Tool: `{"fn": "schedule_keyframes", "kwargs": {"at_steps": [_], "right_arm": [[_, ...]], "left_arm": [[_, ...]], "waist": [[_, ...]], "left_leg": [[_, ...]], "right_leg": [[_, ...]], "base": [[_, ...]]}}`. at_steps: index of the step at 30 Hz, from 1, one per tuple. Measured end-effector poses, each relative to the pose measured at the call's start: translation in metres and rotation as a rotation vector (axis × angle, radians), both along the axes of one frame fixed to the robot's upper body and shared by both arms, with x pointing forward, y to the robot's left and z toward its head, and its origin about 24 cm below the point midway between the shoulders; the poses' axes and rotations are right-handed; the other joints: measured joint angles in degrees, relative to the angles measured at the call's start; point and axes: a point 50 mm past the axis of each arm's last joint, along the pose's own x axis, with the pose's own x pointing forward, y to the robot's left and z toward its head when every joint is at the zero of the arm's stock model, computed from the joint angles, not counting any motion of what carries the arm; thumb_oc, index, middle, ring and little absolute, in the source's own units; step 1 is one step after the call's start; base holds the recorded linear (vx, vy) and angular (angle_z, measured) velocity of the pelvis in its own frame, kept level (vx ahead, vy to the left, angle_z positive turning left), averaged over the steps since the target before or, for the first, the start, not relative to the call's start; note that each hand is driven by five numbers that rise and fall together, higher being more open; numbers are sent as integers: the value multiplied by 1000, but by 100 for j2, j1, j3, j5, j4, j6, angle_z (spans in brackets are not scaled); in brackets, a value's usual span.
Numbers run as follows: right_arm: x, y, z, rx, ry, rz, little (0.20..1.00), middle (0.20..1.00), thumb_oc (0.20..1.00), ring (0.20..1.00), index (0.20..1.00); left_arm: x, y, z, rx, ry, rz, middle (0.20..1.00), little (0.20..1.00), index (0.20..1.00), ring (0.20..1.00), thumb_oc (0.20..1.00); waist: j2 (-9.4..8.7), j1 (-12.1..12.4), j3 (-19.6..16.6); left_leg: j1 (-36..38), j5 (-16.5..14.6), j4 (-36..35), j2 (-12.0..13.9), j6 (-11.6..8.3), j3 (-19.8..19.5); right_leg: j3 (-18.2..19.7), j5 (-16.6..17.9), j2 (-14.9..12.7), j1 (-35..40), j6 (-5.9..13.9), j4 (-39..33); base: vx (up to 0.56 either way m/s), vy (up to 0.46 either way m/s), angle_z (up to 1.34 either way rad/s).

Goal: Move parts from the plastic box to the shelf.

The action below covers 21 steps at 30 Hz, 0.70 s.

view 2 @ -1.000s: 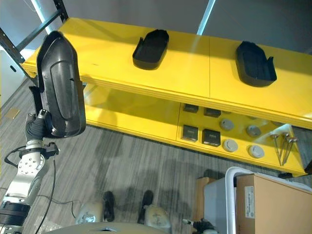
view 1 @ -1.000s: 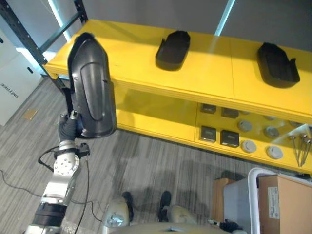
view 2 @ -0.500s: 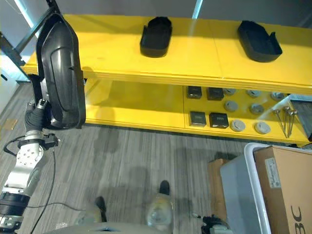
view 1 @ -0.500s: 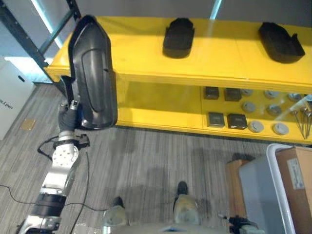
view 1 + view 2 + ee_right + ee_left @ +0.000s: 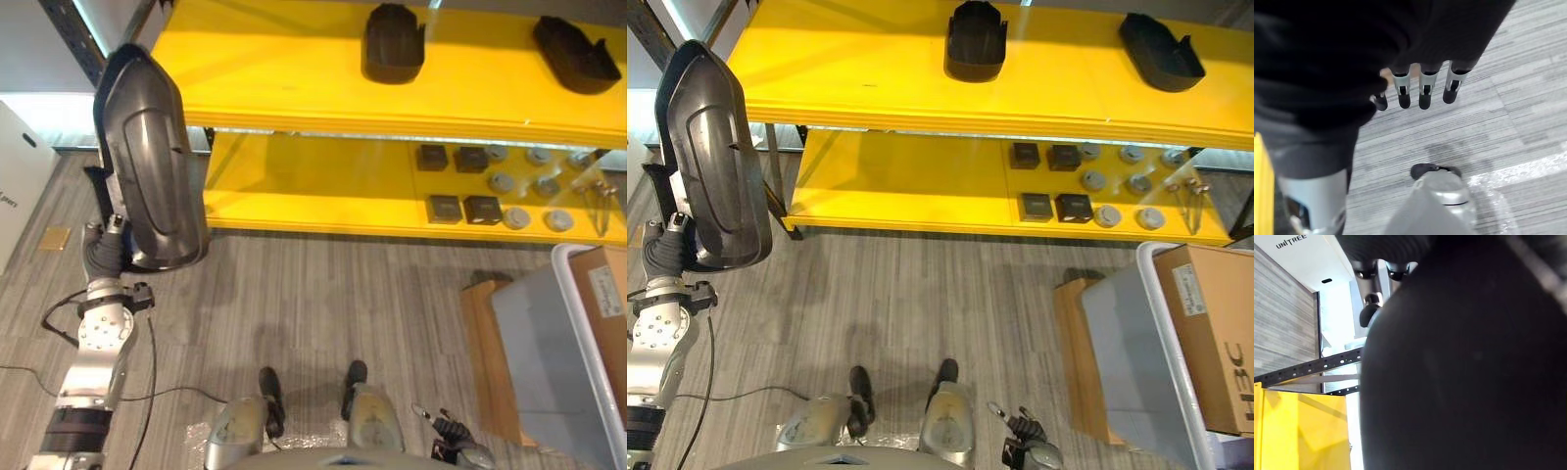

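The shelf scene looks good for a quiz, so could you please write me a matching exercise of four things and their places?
Things:
1. large black part
2. two black parts
3. small square and round parts
4. cardboard box

Places:
A. top yellow shelf
B. left hand
C. lower shelf
D. plastic box

Pairs: 1-B, 2-A, 3-C, 4-D

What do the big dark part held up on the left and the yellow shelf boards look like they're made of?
The dark part in the left hand looks like moulded plastic, semi-gloss: smooth skin with soft highlights and a pressed-in contour. The shelf boards look like painted or laminated wood panel, satin yellow, with layered lines along the front edge suggesting plywood; that is a guess from the look.
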Motion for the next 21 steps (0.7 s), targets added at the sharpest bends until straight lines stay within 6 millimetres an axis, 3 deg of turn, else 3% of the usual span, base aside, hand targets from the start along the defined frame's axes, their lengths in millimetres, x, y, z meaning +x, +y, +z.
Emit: {"fn": "schedule_keyframes", "kwargs": {"at_steps": [4,11,12,16,21], "right_arm": [[-1,4,-2,85,-24,-40,1000,1000,1000,1000,1000],[-17,4,-5,144,-3,-4,1000,1000,1000,1000,1000],[-27,5,-7,156,18,0,1000,1000,1000,1000,1000],[-21,10,-6,182,2,76,1000,1000,1000,1000,1000],[-21,10,-6,164,30,118,1000,1000,1000,1000,1000]], "left_arm": [[0,-1,-1,4,3,4,200,200,200,200,200],[-3,-6,-8,2,28,-13,200,200,200,200,200],[-5,-11,-10,-23,21,-22,200,200,200,200,200],[-10,-9,-13,-50,3,27,200,200,200,200,200],[-15,-11,-22,-92,23,49,200,200,200,200,200]], "waist": [[-175,-7,-148],[-72,-151,-443],[64,-159,-672],[79,-74,-818],[135,32,-790]], "left_leg": [[104,131,-158,0,-79,-7],[424,340,-553,286,-424,-48],[486,491,-738,374,-472,-87],[18,516,-610,395,-464,-108],[221,496,-653,396,-489,-180]], "right_leg": [[-2,65,129,401,-61,-610],[-124,159,571,933,-334,-1359],[-145,204,711,979,-421,-1497],[-151,251,726,594,-527,-1518],[-190,268,764,878,-505,-1635]], "base": [[31,-98,-6],[39,-90,-4],[-6,-58,-1],[-1,-32,2],[95,58,6]]}}
